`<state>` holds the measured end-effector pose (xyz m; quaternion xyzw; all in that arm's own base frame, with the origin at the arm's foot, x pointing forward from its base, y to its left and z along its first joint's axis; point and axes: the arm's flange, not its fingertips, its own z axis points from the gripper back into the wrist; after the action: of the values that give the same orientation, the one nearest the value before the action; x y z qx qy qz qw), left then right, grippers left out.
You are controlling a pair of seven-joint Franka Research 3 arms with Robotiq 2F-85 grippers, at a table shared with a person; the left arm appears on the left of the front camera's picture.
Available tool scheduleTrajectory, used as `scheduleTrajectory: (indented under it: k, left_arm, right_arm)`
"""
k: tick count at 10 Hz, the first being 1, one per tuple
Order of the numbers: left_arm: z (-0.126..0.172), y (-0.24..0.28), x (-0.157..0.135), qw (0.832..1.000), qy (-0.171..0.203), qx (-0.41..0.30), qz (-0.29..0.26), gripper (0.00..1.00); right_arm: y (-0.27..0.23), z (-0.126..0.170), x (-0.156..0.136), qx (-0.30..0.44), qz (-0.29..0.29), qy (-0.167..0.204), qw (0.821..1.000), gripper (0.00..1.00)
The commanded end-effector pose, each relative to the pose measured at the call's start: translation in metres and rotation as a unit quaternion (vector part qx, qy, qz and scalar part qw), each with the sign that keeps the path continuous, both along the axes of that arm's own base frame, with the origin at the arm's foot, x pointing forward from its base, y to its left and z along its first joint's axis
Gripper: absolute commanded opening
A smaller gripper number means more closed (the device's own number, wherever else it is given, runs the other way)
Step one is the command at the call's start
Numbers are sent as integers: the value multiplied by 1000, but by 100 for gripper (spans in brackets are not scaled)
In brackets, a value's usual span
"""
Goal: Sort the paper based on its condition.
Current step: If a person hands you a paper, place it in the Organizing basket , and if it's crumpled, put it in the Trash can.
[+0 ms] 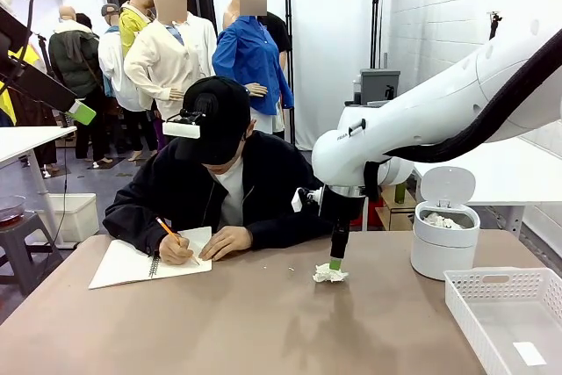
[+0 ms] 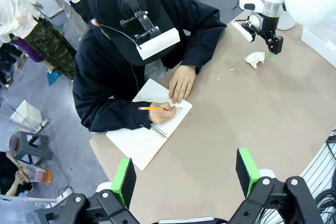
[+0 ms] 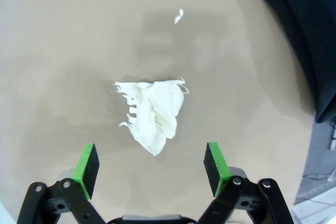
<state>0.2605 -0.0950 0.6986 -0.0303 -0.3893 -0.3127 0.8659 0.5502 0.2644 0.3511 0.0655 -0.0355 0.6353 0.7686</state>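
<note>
White basket (image 1: 500,279) holding flat slip (image 1: 529,353), lidded bin (image 1: 439,256) holding crumpled paper (image 1: 442,219)

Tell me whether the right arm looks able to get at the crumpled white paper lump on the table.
Probably yes: the right end effector hangs open directly over the crumpled white paper lump, and nothing lies between them.

Right arm (image 1: 421,111): glossy white shell, thick black hose alongside.
Fingers (image 3: 86,163): black links, green pads, bolted pivots.

A white brick wall (image 1: 439,6), white curtain (image 1: 334,24), grey floor (image 1: 97,177), grey stool (image 1: 18,227).
</note>
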Motion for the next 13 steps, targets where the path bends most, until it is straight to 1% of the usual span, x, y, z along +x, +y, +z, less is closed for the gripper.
scheduleTrajectory:
  k: [1,2,5,7,9,13]
  left_arm:
    - [0,1,0,1000,0,0,1,100]
    - [0,1,0,1000,0,0,1,100]
    - [0,1,0,1000,0,0,1,100]
    - [0,1,0,1000,0,0,1,100]
    - [0,1,0,1000,0,0,1,100]
    - [0,1,0,1000,0,0,1,100]
  right_arm:
    - [6,-9,14,-26,6,-12,1000,100]
    - [6,-13,19,-36,9,-13,999,100]
    - [10,-28,31,-29,21,6,999,100]
    - [10,-39,36,-29,22,28,999,100]
    - [12,-46,34,-32,29,40,998,100]
    - [23,-61,24,-30,71,58,995,100]
